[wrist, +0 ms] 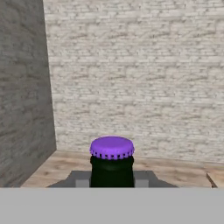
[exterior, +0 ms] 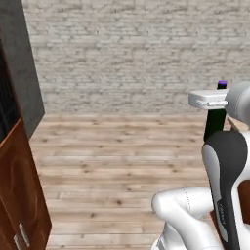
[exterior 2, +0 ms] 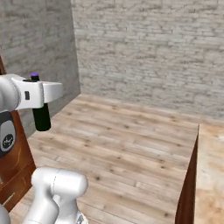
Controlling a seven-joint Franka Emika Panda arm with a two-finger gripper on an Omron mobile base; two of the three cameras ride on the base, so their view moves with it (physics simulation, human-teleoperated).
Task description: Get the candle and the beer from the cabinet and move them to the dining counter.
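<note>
1. Beer (exterior: 215, 122) is held upright in the hand (exterior: 209, 99), fingers pinched on its neck, carried in mid-air above the wood floor (exterior: 122, 166).
2. Brick wall (exterior: 127, 53) is seen ahead; nothing stands betw. bottle & wall.
3. Left base view: brown cabinet door (exterior: 22, 195) at left edge w/ silver handle.
4. Right base view: worktop (exterior 2: 210, 175) edge seen at right, well apart from beer.
5. Hand view: purple cap (wrist: 112, 148) seen close up, dark neck below.
</note>
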